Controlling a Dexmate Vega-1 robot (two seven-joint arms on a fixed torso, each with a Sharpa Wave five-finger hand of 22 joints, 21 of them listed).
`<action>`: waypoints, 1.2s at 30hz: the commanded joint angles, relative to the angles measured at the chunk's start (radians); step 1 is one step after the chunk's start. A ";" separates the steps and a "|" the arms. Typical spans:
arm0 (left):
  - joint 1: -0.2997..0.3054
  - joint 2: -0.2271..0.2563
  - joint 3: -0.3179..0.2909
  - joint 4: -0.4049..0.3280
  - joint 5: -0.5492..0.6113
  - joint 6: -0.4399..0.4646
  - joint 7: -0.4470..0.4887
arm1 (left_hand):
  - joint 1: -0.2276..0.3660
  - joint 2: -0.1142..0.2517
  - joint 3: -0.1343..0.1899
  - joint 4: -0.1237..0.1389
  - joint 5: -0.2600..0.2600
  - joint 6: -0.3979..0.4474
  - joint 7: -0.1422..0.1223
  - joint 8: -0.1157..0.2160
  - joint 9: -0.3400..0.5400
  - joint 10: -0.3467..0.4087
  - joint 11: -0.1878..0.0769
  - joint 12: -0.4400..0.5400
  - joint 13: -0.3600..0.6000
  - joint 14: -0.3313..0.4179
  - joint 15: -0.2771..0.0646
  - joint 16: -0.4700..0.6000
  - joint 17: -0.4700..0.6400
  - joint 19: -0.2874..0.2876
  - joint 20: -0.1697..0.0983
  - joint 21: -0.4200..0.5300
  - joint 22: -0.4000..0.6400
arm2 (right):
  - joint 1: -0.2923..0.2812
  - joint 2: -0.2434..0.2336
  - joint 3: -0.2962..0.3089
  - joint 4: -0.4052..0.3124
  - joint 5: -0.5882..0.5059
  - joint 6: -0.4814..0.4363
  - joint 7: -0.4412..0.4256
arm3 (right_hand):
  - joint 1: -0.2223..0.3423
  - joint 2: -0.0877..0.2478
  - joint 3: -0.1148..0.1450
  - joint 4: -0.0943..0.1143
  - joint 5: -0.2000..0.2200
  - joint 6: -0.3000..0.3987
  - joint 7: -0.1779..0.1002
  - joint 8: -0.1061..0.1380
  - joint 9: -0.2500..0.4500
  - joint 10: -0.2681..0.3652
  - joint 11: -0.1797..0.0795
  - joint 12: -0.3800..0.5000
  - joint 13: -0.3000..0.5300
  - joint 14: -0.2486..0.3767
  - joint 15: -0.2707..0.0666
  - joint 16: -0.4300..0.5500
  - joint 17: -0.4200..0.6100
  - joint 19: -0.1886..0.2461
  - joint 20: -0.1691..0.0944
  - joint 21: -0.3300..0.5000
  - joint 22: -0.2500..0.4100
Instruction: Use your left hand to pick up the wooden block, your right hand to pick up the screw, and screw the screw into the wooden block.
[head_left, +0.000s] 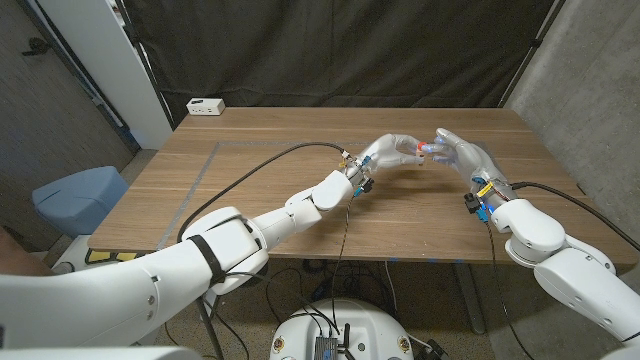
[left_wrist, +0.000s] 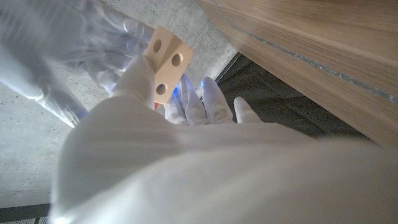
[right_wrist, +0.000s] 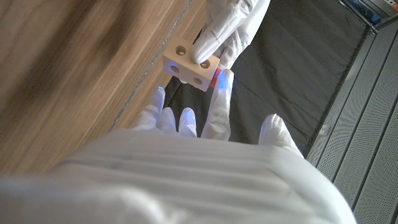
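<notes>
Hands meet mid-frame: left hand (head_left: 385, 152) grips the wooden block (left_wrist: 165, 63); right index finger touches the red screw (head_left: 420, 149), which should stay square to its hole.

The head camera looks down from above over the whole desk (head_left: 250, 190), arms entering from the frame's bottom corners. Each wrist camera sits close behind its own hand, turned. All three share the wooden block (left_wrist: 166, 64) at mid-frame.
</notes>
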 joint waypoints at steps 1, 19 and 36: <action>0.004 0.001 -0.003 -0.008 0.002 0.008 0.002 | -0.007 0.024 0.026 0.020 0.005 0.212 -0.058 0.007 0.004 0.097 -0.086 0.061 0.017 0.004 -0.094 0.003 0.002 0.004 -0.005 0.002 0.003 | -0.023 0.005 0.025 -0.006 -0.004 0.003 -0.014 | 0.002 0.011 0.000 -0.006 -0.003 0.007 -0.002 0.000 0.002 0.012 0.003 0.006 0.002 0.013 0.001 0.005 0.001 0.010 -0.002 0.010 0.003; 0.009 0.007 -0.004 -0.022 0.007 0.012 0.005 | -0.005 0.024 0.026 0.019 0.005 0.211 -0.055 0.006 0.004 0.096 -0.087 0.062 0.019 0.005 -0.093 0.003 0.002 0.004 -0.004 0.002 0.003 | -0.024 0.024 0.051 -0.012 -0.014 -0.013 -0.028 | 0.004 0.008 0.000 -0.007 -0.003 -0.055 -0.008 -0.032 0.003 0.006 0.023 -0.005 0.002 0.020 0.007 0.002 0.001 0.020 -0.001 0.009 0.004; 0.005 0.006 -0.004 -0.021 0.009 0.011 -0.001 | -0.006 0.024 0.026 0.019 0.005 0.212 -0.056 0.006 0.004 0.098 -0.087 0.062 0.019 0.004 -0.093 0.003 0.002 0.004 -0.005 0.002 0.003 | 0.009 0.014 0.028 0.026 -0.001 -0.002 0.016 | -0.006 0.000 -0.008 -0.004 -0.004 -0.204 -0.044 -0.070 0.003 -0.083 0.015 -0.028 0.003 -0.026 0.021 -0.018 0.003 0.001 0.002 0.000 0.004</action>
